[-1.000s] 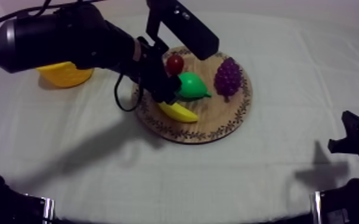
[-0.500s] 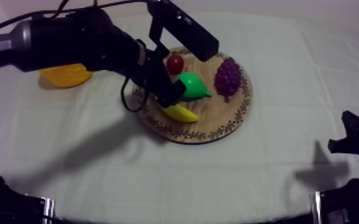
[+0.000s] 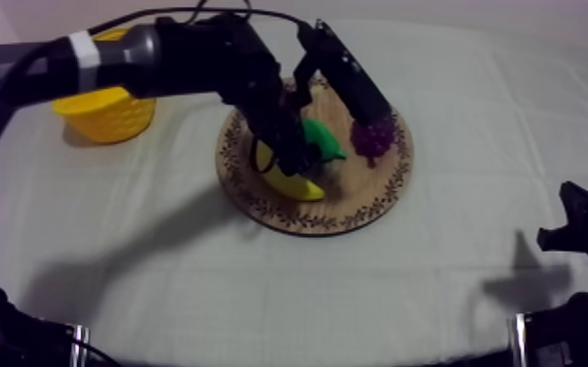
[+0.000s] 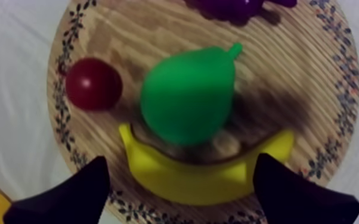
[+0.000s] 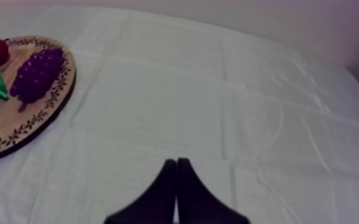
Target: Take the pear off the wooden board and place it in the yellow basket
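On the desk (image 3: 161, 278) the pear (image 4: 185, 98) lies ungrasped on the wooden board (image 3: 357, 210), left gripper's (image 4: 182, 164) fingers spread above it, right gripper's (image 5: 175, 164) pressed together, yellow basket (image 3: 103, 115) trip remaining.

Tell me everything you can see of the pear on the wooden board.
The pear is bright green, smooth and plastic-looking, with a short green stem. It lies on its side near the middle of the wooden board, stem toward the grapes, its wide end seemingly against the banana. The open left hand hovers over it without touching.
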